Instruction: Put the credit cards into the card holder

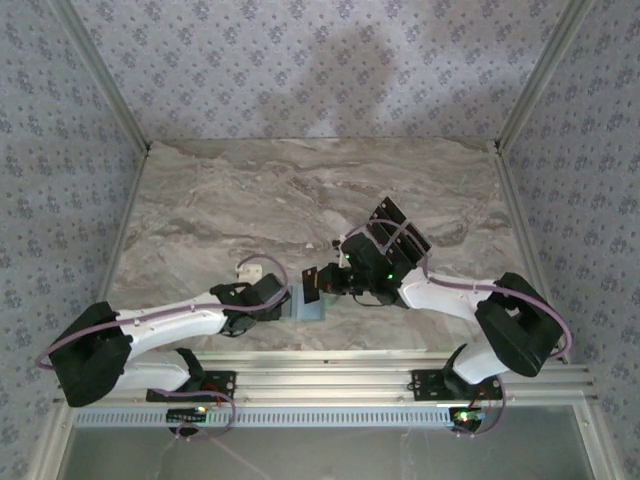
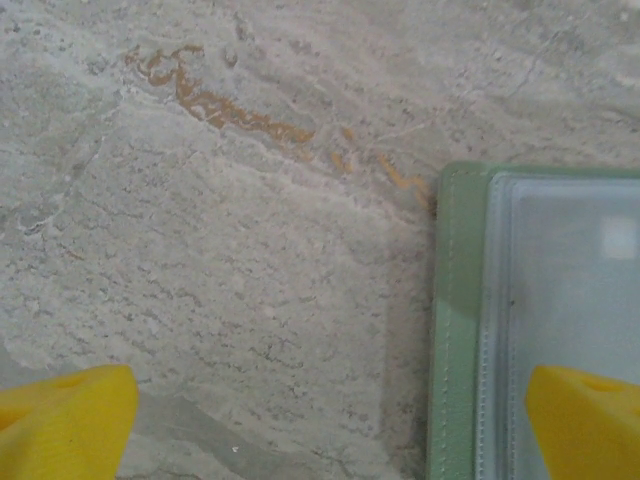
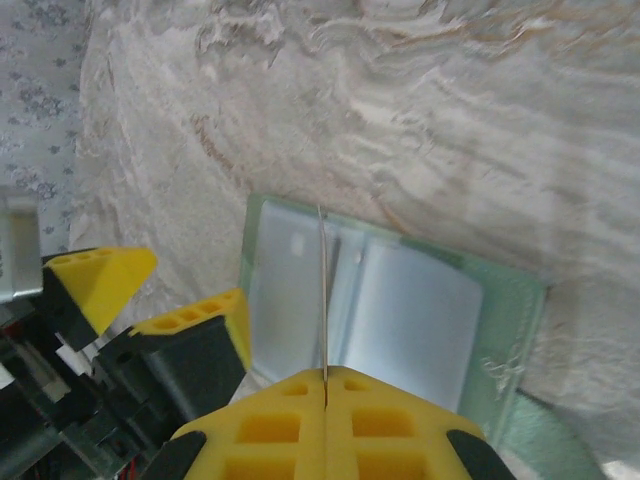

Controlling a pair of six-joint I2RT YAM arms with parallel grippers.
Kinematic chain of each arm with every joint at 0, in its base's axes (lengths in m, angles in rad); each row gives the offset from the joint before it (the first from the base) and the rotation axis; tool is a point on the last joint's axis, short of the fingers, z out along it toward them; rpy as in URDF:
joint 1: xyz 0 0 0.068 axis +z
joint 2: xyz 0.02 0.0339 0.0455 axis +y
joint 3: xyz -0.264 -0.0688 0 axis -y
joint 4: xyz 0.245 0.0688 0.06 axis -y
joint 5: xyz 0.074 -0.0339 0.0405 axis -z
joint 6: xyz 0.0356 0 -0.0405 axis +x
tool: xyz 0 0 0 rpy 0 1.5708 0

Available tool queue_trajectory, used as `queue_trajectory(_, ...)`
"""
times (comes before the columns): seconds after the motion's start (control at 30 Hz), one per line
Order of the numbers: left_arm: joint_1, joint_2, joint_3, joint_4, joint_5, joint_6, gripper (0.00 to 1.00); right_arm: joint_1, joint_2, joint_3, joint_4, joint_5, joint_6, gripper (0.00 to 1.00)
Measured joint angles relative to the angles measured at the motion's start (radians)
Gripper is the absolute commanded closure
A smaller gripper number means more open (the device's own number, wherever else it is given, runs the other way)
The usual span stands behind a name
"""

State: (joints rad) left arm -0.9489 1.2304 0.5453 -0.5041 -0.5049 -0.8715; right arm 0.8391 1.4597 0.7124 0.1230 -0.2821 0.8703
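Insertion in hand: the right gripper, clamped on a card edge-on, hovers over the open card holder. The left gripper gapes empty astride the holder's stitched edge. Next, the card likely needs lining up with a clear sleeve

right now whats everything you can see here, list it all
card holder: one, sage green with clear sleeves, lying open near the table's front edge
held credit card: one, seen edge-on so colour unclear, above the card holder
loose credit cards: several, black with pale strips, by the right wrist
table: one, grey-beige marble
left tool: one, yellow fingers, open, at the card holder's edge
right tool: one, yellow fingers, shut on the held credit card
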Motion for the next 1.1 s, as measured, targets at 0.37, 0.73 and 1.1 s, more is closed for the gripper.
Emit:
queue_trajectory(0.37,0.000,0.002,-0.040,0.013,0.000,-0.012,0.00,0.089,0.051,-0.077,0.201,0.082,0.123,1.00)
queue_trajectory(0.73,0.000,0.002,-0.051,0.034,-0.001,-0.036,0.00,0.109,0.088,-0.130,0.327,0.119,0.182,1.00)
queue_trajectory(1.1,0.000,0.002,-0.051,0.034,0.000,-0.039,0.01,0.109,0.122,-0.145,0.396,0.130,0.207,1.00)
